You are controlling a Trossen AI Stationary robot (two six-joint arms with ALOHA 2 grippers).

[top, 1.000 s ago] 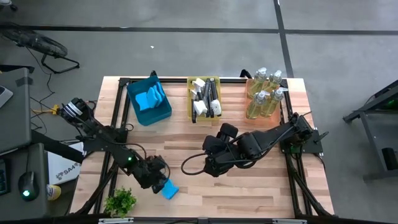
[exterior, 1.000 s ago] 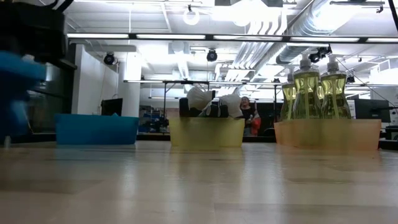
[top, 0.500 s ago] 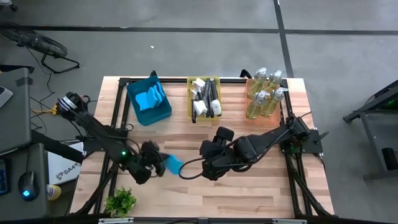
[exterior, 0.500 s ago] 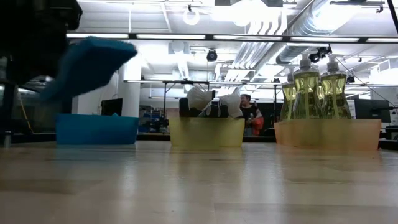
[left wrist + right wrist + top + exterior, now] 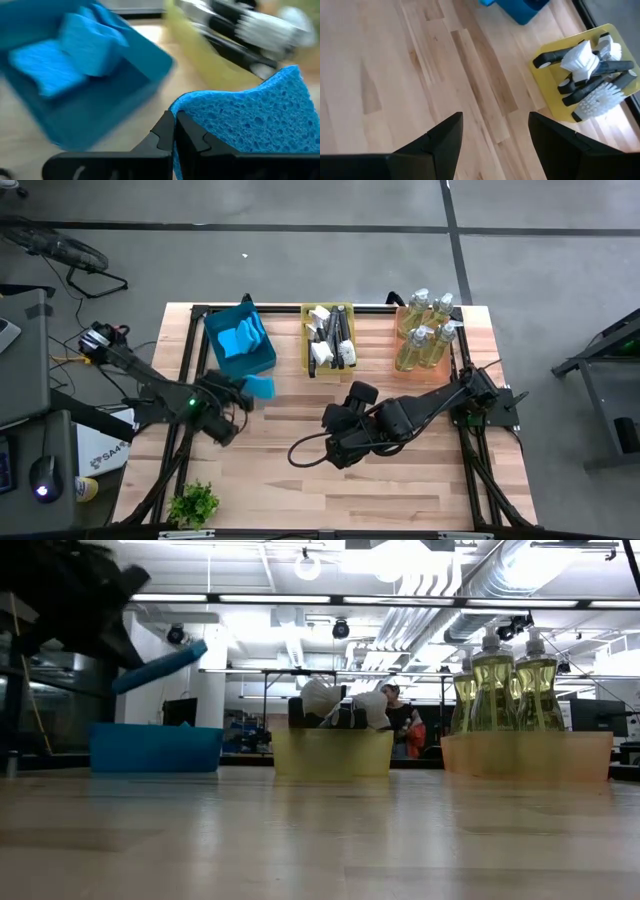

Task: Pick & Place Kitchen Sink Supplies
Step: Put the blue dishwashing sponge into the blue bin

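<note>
My left gripper (image 5: pixel 238 393) is shut on a blue wavy-edged sponge (image 5: pixel 261 387) above the table, just in front of the blue bin's (image 5: pixel 240 343) near right corner. The left wrist view shows the sponge (image 5: pixel 250 120) beyond the fingertips and two more sponges (image 5: pixel 65 55) lying in the bin. Black-handled brushes (image 5: pixel 330 335) lie in a yellow bin, and clear bottles of yellow-green liquid (image 5: pixel 425 330) stand in an orange bin. My right gripper (image 5: pixel 492 135) hovers open over the bare mid-table, its fingers around nothing. My left gripper pinches the sponge's edge (image 5: pixel 181 116) between its two shut fingers. The fingers come from the table's left side, slanting a little downward. The sponge sticks out past the fingertips, lifted clear of the table, and in the low view it tilts upward (image 5: pixel 160 665).
The three bins stand in a row along the far edge. A small green plant (image 5: pixel 193 503) sits at the near left corner. Bare wood lies between my two arms and along the near edge. A person (image 5: pixel 400 725) shows in the room behind.
My left gripper has carried the sponge from the near edge beside the plant up and toward the far edge, to the blue bin's near corner. Its wrist has rolled and tipped from steeply downward toward level. It has stayed shut.
</note>
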